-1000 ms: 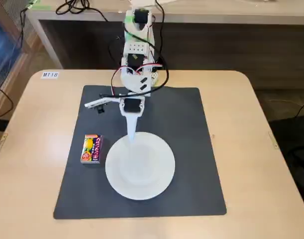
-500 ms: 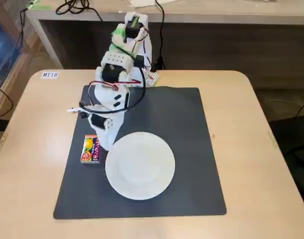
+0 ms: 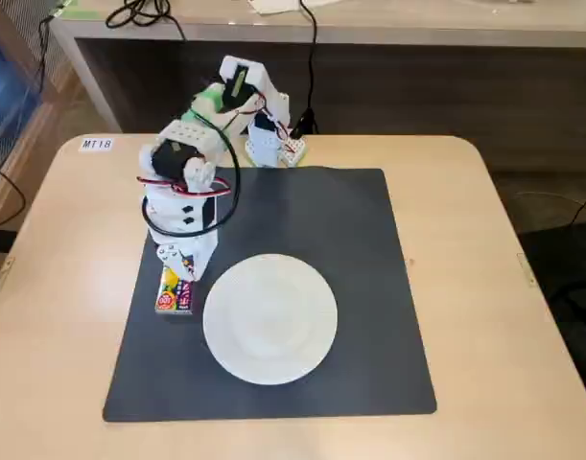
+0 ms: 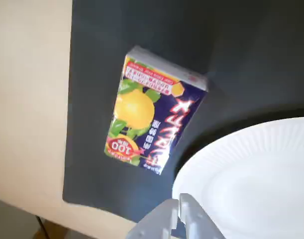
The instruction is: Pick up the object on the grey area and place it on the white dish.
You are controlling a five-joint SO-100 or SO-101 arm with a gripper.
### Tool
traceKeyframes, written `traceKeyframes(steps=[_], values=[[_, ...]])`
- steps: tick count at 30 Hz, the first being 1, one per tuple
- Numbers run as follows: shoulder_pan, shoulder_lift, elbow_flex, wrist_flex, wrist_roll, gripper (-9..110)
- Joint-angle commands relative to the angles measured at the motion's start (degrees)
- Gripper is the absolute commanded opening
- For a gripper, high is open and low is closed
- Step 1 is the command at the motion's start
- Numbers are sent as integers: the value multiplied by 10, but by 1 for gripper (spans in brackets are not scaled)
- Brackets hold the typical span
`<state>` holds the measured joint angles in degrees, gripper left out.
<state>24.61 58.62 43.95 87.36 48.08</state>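
Note:
The snack packet (image 3: 175, 290) lies flat on the dark grey mat (image 3: 321, 211) near its left edge, just left of the white plate (image 3: 269, 318). My gripper (image 3: 182, 264) hangs directly over the packet's far end, and the arm hides part of it. In the wrist view the packet (image 4: 149, 112) is purple with a yellow fruit and a red round mark. It rests free on the mat (image 4: 241, 50), close to the plate's rim (image 4: 256, 174). The gripper (image 4: 179, 214) shows at the bottom edge, fingertips together and holding nothing.
The arm's base (image 3: 270, 139) stands at the mat's far edge with cables running back. The plate sits in the mat's front middle. Light wooden tabletop (image 3: 503, 316) surrounds the mat. A small label (image 3: 96, 144) is at the table's far left corner.

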Motion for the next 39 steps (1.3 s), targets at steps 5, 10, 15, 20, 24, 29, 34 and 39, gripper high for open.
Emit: traceKeyframes(steps=[5,10,15,20,24,29,34,39], values=[[10,-45,-85,4,81,0],[13,-188,-326,83,71,0],[15,-220,-368,98,39,10],[13,-193,-319,100,38,23],[11,-176,-278,100,66,28],[8,-160,-240,101,92,30],[8,-158,-229,101,94,34],[8,-159,-212,101,94,35]])
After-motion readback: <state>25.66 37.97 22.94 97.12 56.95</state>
